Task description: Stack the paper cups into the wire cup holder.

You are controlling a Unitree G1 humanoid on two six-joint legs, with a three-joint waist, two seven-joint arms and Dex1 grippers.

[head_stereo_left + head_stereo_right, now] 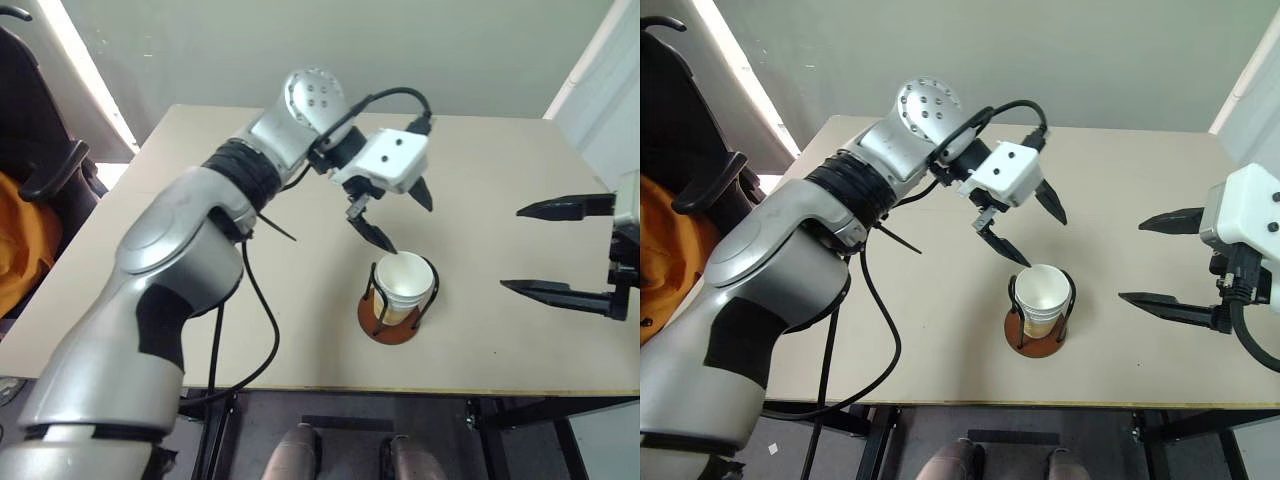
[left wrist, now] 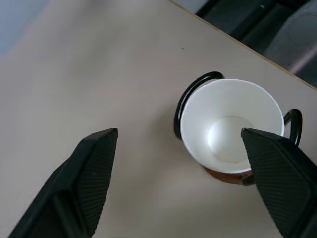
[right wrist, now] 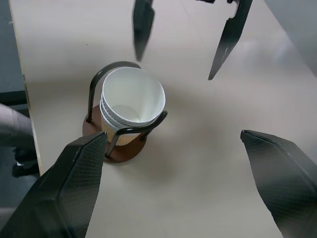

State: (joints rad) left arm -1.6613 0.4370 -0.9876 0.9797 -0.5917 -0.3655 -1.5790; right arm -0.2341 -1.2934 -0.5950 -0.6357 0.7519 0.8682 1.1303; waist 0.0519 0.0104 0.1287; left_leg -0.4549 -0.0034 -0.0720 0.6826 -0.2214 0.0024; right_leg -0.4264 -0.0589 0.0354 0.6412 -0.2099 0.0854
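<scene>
Left tool (image 1: 392, 215) hangs with its fingers spread and empty, just above and behind the paper cups (image 1: 402, 285), nested upright in the wire cup holder (image 1: 391, 318) on the table (image 1: 500, 160). Right tool (image 1: 562, 248), also spread wide, waits well apart.

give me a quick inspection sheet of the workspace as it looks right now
surface: tan table, bare apart from the holder.
job's things: paper cups nested in one stack inside the wire cup holder, rims above the wire loops.
clutter: nothing seen.
grippers: left gripper open, just above the stack, holding nothing; right gripper open, off to the side, empty.
cables: black cable looped over the left wrist; another hangs below the left arm past the table edge.
surroundings: dark chair with orange cloth beside the table.
</scene>
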